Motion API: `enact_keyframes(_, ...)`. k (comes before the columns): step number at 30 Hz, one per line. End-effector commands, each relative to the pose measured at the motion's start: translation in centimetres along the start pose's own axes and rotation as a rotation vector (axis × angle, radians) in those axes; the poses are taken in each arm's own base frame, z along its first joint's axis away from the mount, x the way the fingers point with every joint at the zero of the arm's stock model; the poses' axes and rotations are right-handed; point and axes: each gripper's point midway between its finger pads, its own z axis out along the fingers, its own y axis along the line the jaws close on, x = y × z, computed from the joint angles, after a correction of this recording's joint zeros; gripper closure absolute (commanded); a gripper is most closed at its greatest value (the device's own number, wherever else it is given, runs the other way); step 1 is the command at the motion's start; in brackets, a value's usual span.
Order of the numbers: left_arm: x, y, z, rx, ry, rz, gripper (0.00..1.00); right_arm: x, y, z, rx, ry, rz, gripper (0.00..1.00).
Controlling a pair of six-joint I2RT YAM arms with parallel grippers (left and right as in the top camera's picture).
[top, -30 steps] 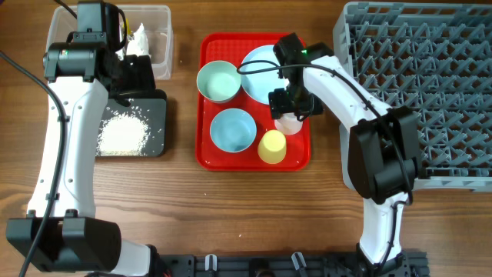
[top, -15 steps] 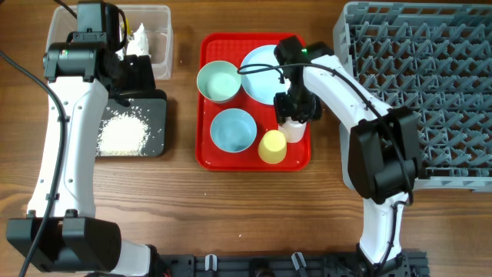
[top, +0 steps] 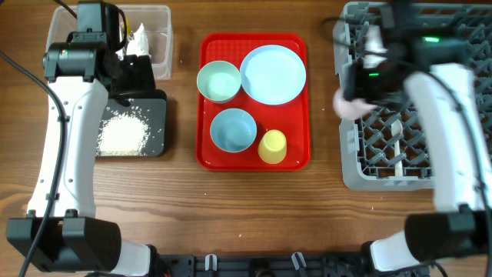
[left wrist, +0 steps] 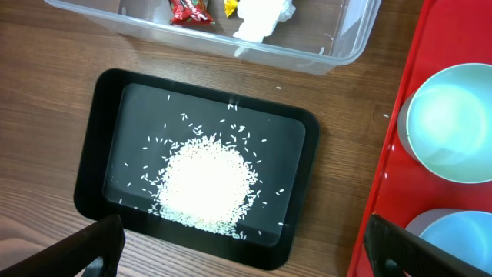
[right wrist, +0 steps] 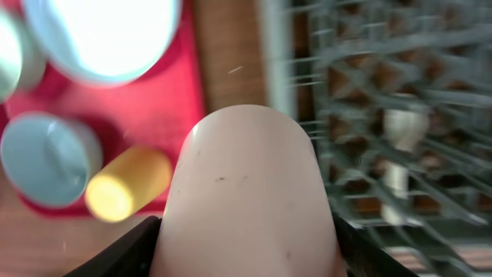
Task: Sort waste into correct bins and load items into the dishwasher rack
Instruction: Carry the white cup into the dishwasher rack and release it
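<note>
Overhead view of a wooden tabletop (top: pixel 246 215). At 3 o'clock lies the large grey dishwasher rack (top: pixel 377 150). The right arm (top: pixel 450 131), blurred, reaches over it. The right fingers (right wrist: pixel 131 254) are closed on a small white cup (top: pixel 347 105), one on each side of it. The cup is off the tabletop at the rack's 9 o'clock edge, partly over the outermost pegs. In the right wrist view the cup fills the middle, with the rack at 2 o'clock of it.

A flat red tray (top: pixel 296 123) lies at the centre. On it are a round pale blue plate (top: pixel 273 74) at 1 o'clock, a pale green bowl (top: pixel 219 81) at 11 o'clock, a pale blue bowl (top: pixel 233 129) at 7 o'clock and a yellow cup (top: pixel 272 146) at 5 o'clock, just beside the blue bowl.

At 9 o'clock of the red tray sits the black tray (left wrist: pixel 92 177), holding a heap of white rice grains (left wrist: pixel 204 183). The clear tub (left wrist: pixel 307 55) stands just beside it at 12 o'clock, with a red wrapper (left wrist: pixel 188 9), a yellow wrapper (left wrist: pixel 231 6) and a white wrapper (left wrist: pixel 265 14) inside.

The left fingers (left wrist: pixel 100 248) are spread wide above the black tray's 12 o'clock edge and hold nothing.
</note>
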Motion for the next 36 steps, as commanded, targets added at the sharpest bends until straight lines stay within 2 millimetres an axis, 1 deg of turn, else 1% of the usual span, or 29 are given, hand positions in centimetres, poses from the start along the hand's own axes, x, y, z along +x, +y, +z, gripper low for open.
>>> enact_keyframes(1, 0.0, 0.4, 0.2, -0.018, -0.001, -0.011, 0.0, -0.5, -5.6, -2.4, 0.039, -0.062, 0.124, 0.6)
enact_keyframes(3, 0.0, 0.4, 0.2, -0.018, -0.001, -0.011, 0.0, -0.3, -9.2, -2.3, 0.065, -0.052, 0.228, 0.6)
enact_keyframes(4, 0.0, 0.4, 0.2, -0.018, -0.001, -0.011, 0.0, -0.1, -10.4, -2.2, 0.074, -0.047, 0.265, 0.6)
enact_keyframes(5, 0.0, 0.4, 0.2, -0.018, -0.001, -0.012, 0.0, 0.2, -12.0, -2.1, 0.085, -0.043, 0.313, 0.6)
enact_keyframes(7, 0.0, 0.4, 0.2, -0.018, -0.001, -0.011, 0.0, 1.2, -15.9, -2.1, 0.111, -0.037, 0.434, 0.6)
enact_keyframes(8, 0.0, 0.4, 0.2, -0.018, -0.001, -0.012, 0.0, 1.5, -17.0, -2.2, 0.119, -0.036, 0.469, 0.6)
enact_keyframes(9, 0.0, 0.4, 0.2, -0.018, -0.001, -0.012, 0.0, 2.1, -18.6, -2.3, 0.129, -0.036, 0.521, 0.6)
enact_keyframes(12, 0.0, 0.4, 0.2, -0.018, -0.001, -0.011, 0.0, 3.1, -21.8, -2.8, 0.15, -0.05, 0.626, 0.61)
enact_keyframes(13, 0.0, 0.4, 0.2, -0.018, -0.001, -0.011, 0.0, 3.2, -22.6, -2.8, 0.156, -0.055, 0.651, 0.61)
enact_keyframes(14, 0.0, 0.4, 0.2, -0.018, -0.001, -0.011, 0.0, 3.3, -23.3, -2.8, 0.163, -0.06, 0.668, 0.61)
enact_keyframes(16, 0.0, 0.4, 0.2, -0.018, -0.001, -0.011, 0.0, 2.9, -25.4, -2.7, 0.19, -0.096, 0.704, 0.61)
enact_keyframes(17, 0.0, 0.4, 0.2, -0.018, -0.001, -0.011, 0.0, 2.7, -26.0, -2.4, 0.192, -0.101, 0.714, 0.61)
enact_keyframes(20, 0.0, 0.4, 0.2, -0.018, -0.001, -0.011, 0.0, 3.1, -27.4, -0.9, 0.199, -0.057, 0.741, 0.61)
enact_keyframes(25, 0.0, 0.4, 0.2, -0.018, -0.001, -0.012, 0.0, 4.1, -29.6, 3.5, 0.201, 0.084, 0.783, 0.62)
enact_keyframes(28, 0.0, 0.4, 0.2, -0.018, -0.001, -0.012, 0.0, 4.9, -30.1, 6.3, 0.183, 0.177, 0.797, 0.61)
enact_keyframes(30, 0.0, 0.4, 0.2, -0.018, -0.001, -0.011, 0.0, 5.5, -30.3, 7.7, 0.189, 0.232, 0.8, 0.61)
enact_keyframes(32, 0.0, 0.4, 0.2, -0.018, -0.001, -0.011, 0.0, 5.7, -30.5, 8.6, 0.185, 0.257, 0.806, 0.61)
enact_keyframes(34, 0.0, 0.4, 0.2, -0.018, -0.001, -0.012, 0.0, 5.8, -30.6, 8.9, 0.185, 0.265, 0.807, 0.61)
enact_keyframes(35, 0.0, 0.4, 0.2, -0.018, -0.001, -0.011, 0.0, 5.8, -30.7, 8.9, 0.185, 0.263, 0.809, 0.58)
enact_keyframes(36, 0.0, 0.4, 0.2, -0.018, -0.001, -0.012, 0.0, 5.7, -30.8, 8.9, 0.186, 0.258, 0.81, 0.45)
